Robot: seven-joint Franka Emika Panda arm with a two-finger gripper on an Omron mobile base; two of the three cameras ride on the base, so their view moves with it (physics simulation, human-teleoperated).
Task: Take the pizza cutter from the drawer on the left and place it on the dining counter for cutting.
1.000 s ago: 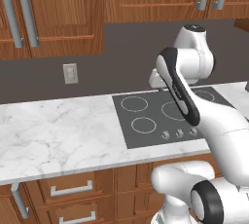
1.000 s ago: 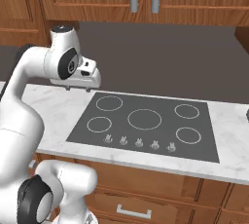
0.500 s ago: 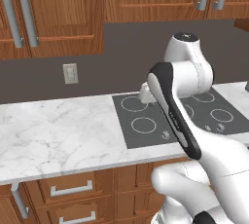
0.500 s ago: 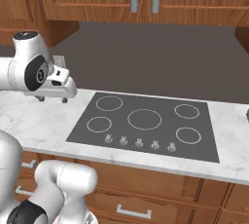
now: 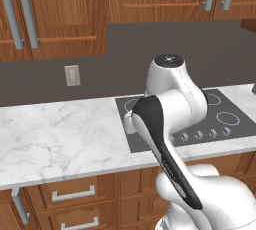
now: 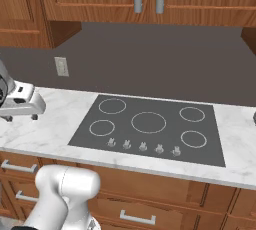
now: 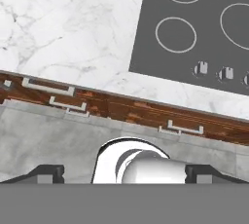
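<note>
surface: marble counter; inset: black cooktop

Glossy white rounded arm with black joint bands

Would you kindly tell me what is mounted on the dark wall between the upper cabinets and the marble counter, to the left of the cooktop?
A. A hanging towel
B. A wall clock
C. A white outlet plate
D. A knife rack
C: a small white outlet plate sits on the dark backsplash above the marble counter, left of the black cooktop; the right base view shows it there too.
</note>
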